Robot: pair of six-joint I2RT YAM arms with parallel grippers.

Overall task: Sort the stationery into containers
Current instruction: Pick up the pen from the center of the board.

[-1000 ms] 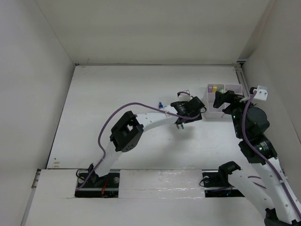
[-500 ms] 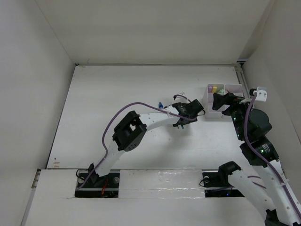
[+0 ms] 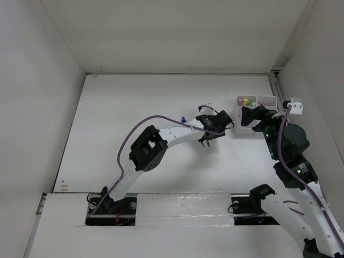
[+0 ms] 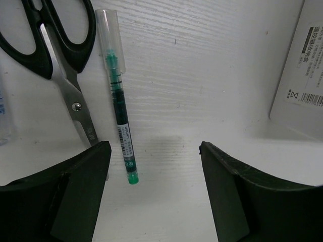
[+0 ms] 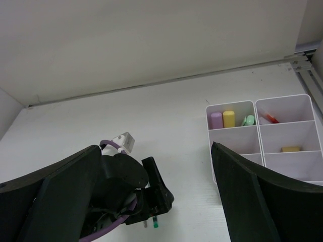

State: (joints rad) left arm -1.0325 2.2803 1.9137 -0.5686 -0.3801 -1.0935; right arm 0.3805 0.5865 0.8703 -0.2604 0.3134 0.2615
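Note:
My left gripper [image 4: 154, 146] is open and low over the table. A dark pen [image 4: 120, 121] with a clear cap and green end lies between its fingers, close to the left finger [image 4: 75, 186]. Black-handled scissors [image 4: 50, 40] lie just left of the pen. The white organizer [image 5: 262, 136] holds purple, yellow and green sticks [image 5: 228, 119], a red pen [image 5: 270, 118] and a peach stick [image 5: 291, 149]. My right gripper [image 5: 155, 148] is open and empty, above the organizer's near-left side [image 3: 250, 115]. The left gripper [image 3: 210, 134] is just left of the organizer [image 3: 266, 102].
A small blue-capped bottle [image 3: 183, 119] lies on the table beside the left arm. The organizer's labelled wall [image 4: 303, 65] stands right of the left gripper. White walls enclose the table at the back and sides, with a metal rail [image 3: 275, 80] at the right.
My right gripper has shifted a little left over the organizer. My left gripper has shifted slightly near the pen and scissors.

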